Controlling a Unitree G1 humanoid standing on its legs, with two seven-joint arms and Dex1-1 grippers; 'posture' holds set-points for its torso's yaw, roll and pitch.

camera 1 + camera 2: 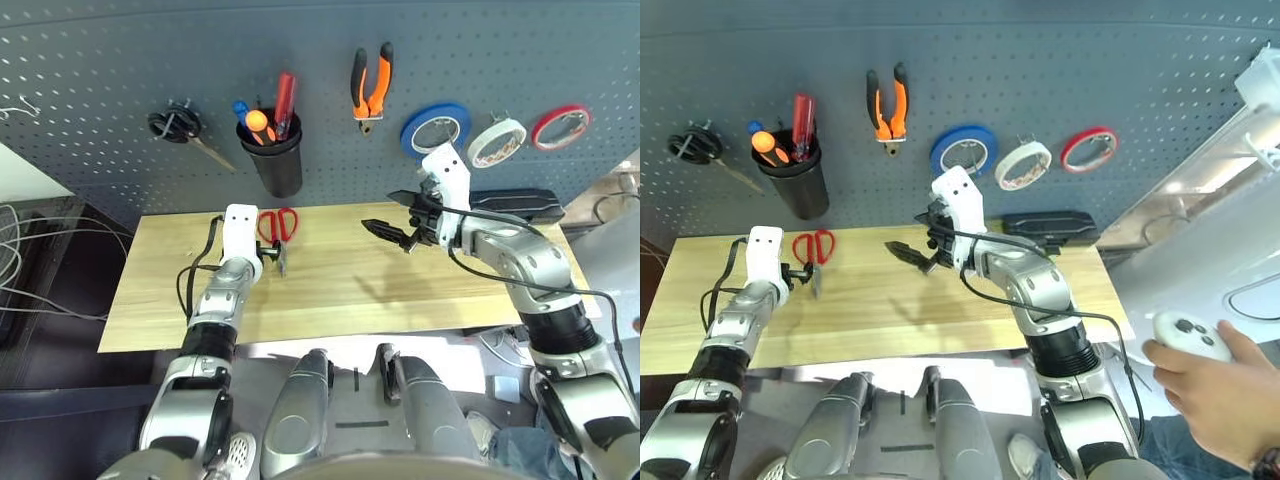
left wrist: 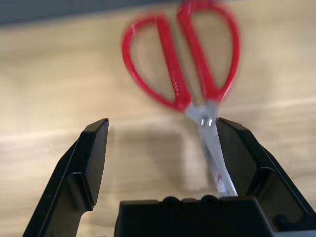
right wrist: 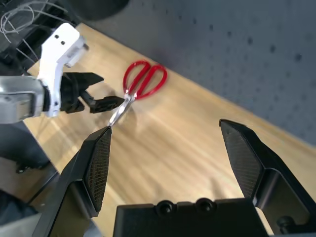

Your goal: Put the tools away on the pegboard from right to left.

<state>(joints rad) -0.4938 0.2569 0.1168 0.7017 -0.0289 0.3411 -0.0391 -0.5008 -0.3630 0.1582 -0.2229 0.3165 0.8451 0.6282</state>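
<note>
On the wooden surface (image 1: pixel 340 290) near the pegboard (image 1: pixel 100 80), the red-handled scissors (image 2: pixel 190 79) lie flat, blades between my wide-open left tool (image 2: pixel 163 143). Light, stiff, slick steel; I'd pinch near the pivot. My right tool (image 3: pixel 165 148) is open, empty.

A light wooden counter (image 1: pixel 330 290) stands against the pegboard (image 1: pixel 320 90). Red-handled scissors (image 1: pixel 277 226) lie flat on it near its back edge, below the black cup (image 1: pixel 274 160), blades pointing forward.
</note>
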